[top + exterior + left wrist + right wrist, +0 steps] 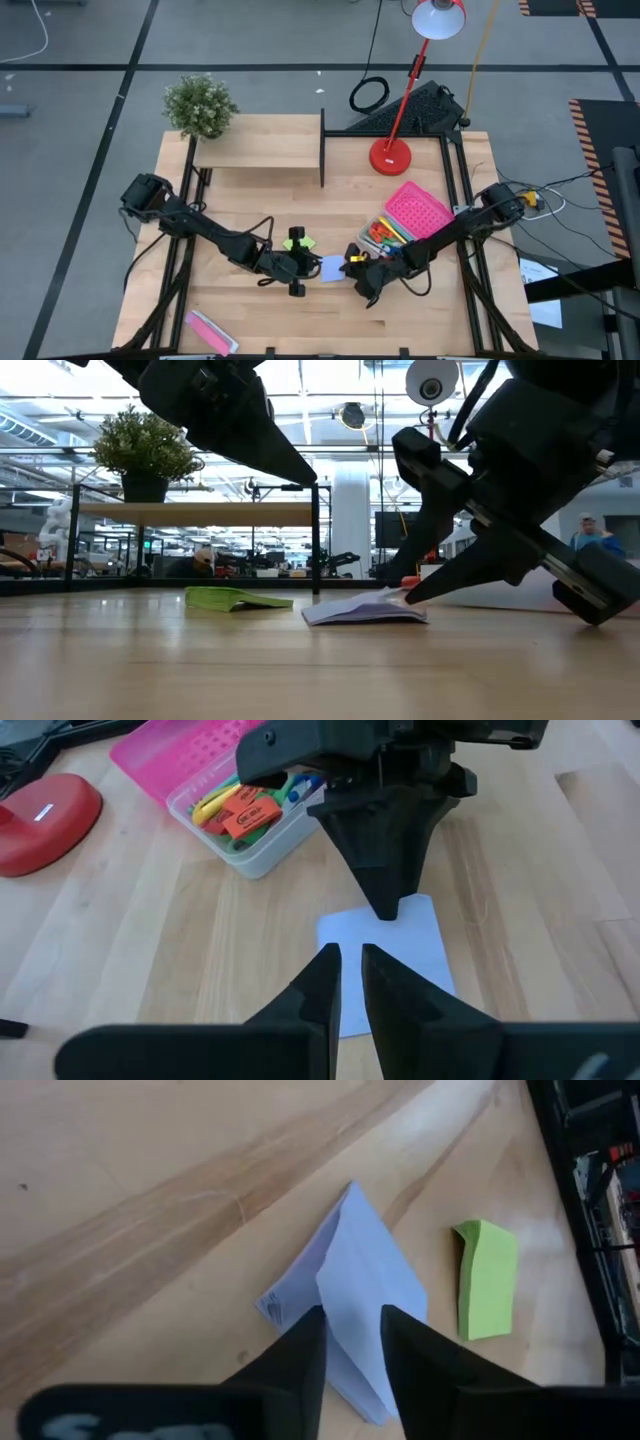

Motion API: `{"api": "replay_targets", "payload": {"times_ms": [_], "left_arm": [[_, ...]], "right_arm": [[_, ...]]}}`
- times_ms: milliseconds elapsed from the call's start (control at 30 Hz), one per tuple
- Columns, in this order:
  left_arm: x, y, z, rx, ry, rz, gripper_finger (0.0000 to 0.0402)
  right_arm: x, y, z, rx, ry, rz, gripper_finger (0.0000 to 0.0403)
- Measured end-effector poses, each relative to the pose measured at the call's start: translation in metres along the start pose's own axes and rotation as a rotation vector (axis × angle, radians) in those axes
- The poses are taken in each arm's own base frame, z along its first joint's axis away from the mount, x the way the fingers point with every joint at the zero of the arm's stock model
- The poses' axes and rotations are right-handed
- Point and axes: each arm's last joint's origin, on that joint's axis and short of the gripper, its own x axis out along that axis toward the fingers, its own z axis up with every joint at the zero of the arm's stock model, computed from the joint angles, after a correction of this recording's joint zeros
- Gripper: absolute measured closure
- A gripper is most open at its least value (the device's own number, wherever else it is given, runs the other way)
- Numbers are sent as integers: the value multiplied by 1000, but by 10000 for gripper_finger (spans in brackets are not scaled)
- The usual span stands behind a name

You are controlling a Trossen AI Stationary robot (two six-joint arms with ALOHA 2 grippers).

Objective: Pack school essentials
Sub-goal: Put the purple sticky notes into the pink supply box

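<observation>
A pale-blue sticky-note pad (332,268) lies on the wood near the table's middle front, with a green sticky-note pad (298,242) flat just beyond it. My right gripper (352,264) comes down at the pale-blue pad (345,1280) from the right and is closing on it. My left gripper (297,276) hangs above the table just left of the pad, its fingers (322,982) together but for a narrow slit, holding nothing. A clear box (383,236) at the right holds coloured stationery. My right gripper is closing on the upper sheets of the pale-blue pad (352,1325) between its two fingers, at the pad's edge toward the table's right. The fingers slant down from the right. That side of the pad (395,602) is raised a little, and the rest lies on the table.
A pink perforated lid (418,208) leans at the clear box. A red lamp base (391,156) stands behind it, a wooden shelf (262,152) with a potted plant (200,105) at the far left, and a flat pink packet (210,332) at the near left edge.
</observation>
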Motion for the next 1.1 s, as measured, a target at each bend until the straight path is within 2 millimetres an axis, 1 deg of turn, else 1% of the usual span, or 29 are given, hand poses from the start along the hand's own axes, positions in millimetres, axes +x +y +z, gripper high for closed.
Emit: {"api": "replay_targets", "payload": {"times_ms": [100, 267, 367, 467, 567, 667, 900, 1100], "left_arm": [[0, 0, 0, 0, 0, 0, 353], [0, 0, 0, -1, -1, 1, 353], [0, 0, 0, -4, -1, 1, 353], [0, 0, 0, -17, 2, 2, 353], [-1, -1, -3, -26, 26, 1, 353], [-1, -1, -8, -50, 73, 9, 353], [-2, 1, -16, -115, 148, 54, 353], [-5, -4, -17, -131, 146, 43, 353]], "right_arm": [[1, -2, -1, 6, -10, 4, 336], [3, -5, -4, 49, -40, 33, 395], [4, -8, -3, 93, -57, 16, 395], [-4, -13, 3, 84, -50, -56, 400], [-17, -19, 10, 85, -29, -141, 401], [-35, -26, 18, 101, -32, -190, 402], [-87, -36, 35, 161, -35, -310, 402], [-129, -36, 40, 221, -46, -363, 402]]}}
